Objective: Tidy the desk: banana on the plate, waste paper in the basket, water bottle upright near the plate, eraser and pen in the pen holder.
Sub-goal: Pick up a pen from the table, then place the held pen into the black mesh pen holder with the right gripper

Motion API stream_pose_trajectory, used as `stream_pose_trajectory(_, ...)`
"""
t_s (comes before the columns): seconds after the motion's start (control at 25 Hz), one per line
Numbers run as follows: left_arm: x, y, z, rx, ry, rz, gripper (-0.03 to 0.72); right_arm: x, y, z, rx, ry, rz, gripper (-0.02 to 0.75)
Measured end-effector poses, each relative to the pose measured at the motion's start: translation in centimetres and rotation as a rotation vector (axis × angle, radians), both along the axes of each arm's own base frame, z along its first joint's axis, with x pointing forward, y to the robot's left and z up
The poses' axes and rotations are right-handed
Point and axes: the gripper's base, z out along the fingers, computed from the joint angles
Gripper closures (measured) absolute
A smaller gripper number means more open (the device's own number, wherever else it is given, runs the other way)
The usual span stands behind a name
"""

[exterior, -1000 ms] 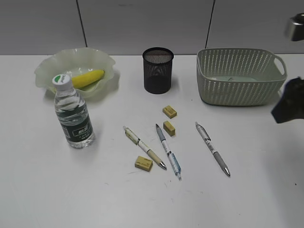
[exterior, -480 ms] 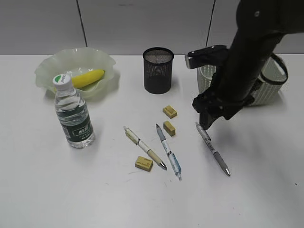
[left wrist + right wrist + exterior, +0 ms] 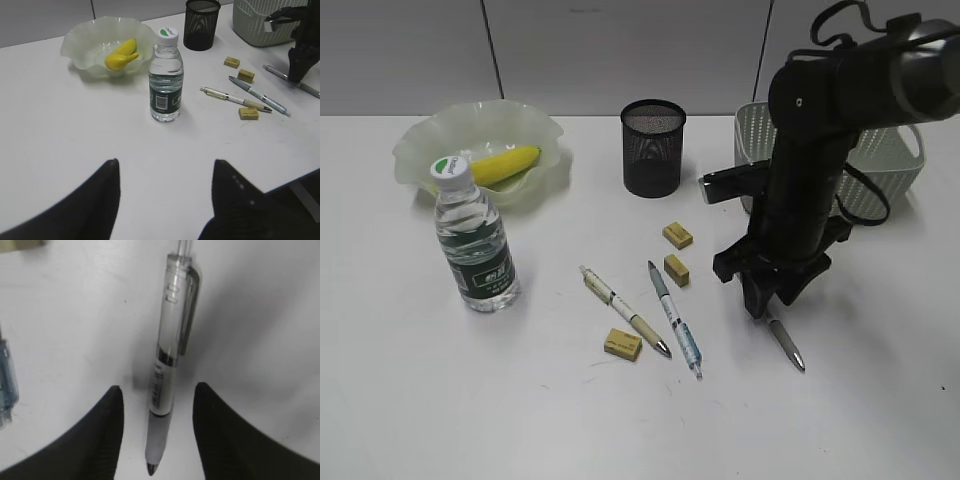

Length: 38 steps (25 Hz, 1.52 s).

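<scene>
The right gripper (image 3: 156, 432), jaws wide, straddles 1 pen (image 3: 170, 365); it should close squarely on the barrel.

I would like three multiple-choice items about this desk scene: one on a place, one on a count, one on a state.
1. Where is the banana?
A. in the basket
B. in the plate
C. on the bare desk

2. How many erasers lie on the desk?
A. two
B. three
C. five

3. How is the right tool?
A. open, one finger on each side of a pen
B. shut on an eraser
C. shut on the water bottle

Key: 1 B, the banana lies inside the wavy-rimmed plate. 2 B, three tan erasers show among the pens. 3 A, in the right wrist view the fingers flank the pen with gaps on both sides.
</scene>
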Motion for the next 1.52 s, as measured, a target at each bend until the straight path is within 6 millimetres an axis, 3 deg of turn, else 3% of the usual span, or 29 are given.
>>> stream_pose_trajectory(0.24, 0.0, 0.0, 0.0, 0.0, 0.0, 0.0, 0.252, 0.0, 0.0, -1.5, -0.018, 0.037, -0.001, 0.44)
stream_pose_trajectory(0.4, 0.0, 0.0, 0.0, 0.0, 0.0, 0.0, 0.253, 0.0, -0.1, -1.7, -0.037, 0.048, 0.01, 0.636)
stream_pose_trajectory(0.64, 0.0, 0.0, 0.0, 0.0, 0.0, 0.0, 0.253, 0.0, -0.3, -0.9, -0.051, 0.051, 0.022, 0.629)
stream_pose_trajectory(0.72, 0.0, 0.0, 0.0, 0.0, 0.0, 0.0, 0.253, 0.0, -0.2, 1.1, -0.023, 0.006, 0.019, 0.629)
stream_pose_trajectory(0.88, 0.0, 0.0, 0.0, 0.0, 0.0, 0.0, 0.253, -0.6, -0.2, 7.3, 0.08, -0.141, 0.016, 0.629)
stream_pose_trajectory(1.04, 0.0, 0.0, 0.0, 0.0, 0.0, 0.0, 0.253, -1.2, -0.3, 14.0, 0.228, -0.398, 0.014, 0.629)
stream_pose_trajectory(1.16, 0.0, 0.0, 0.0, 0.0, 0.0, 0.0, 0.253, -1.1, -0.4, 17.6, 0.319, -0.609, 0.011, 0.629)
stream_pose_trajectory(1.36, 0.0, 0.0, 0.0, 0.0, 0.0, 0.0, 0.253, 0.4, 0.1, 19.6, 0.411, -0.883, 0.018, 0.629)
stream_pose_trajectory(1.52, 0.0, 0.0, 0.0, 0.0, 0.0, 0.0, 0.253, 2.5, 0.8, 19.3, 0.468, -1.055, -0.004, 0.629)
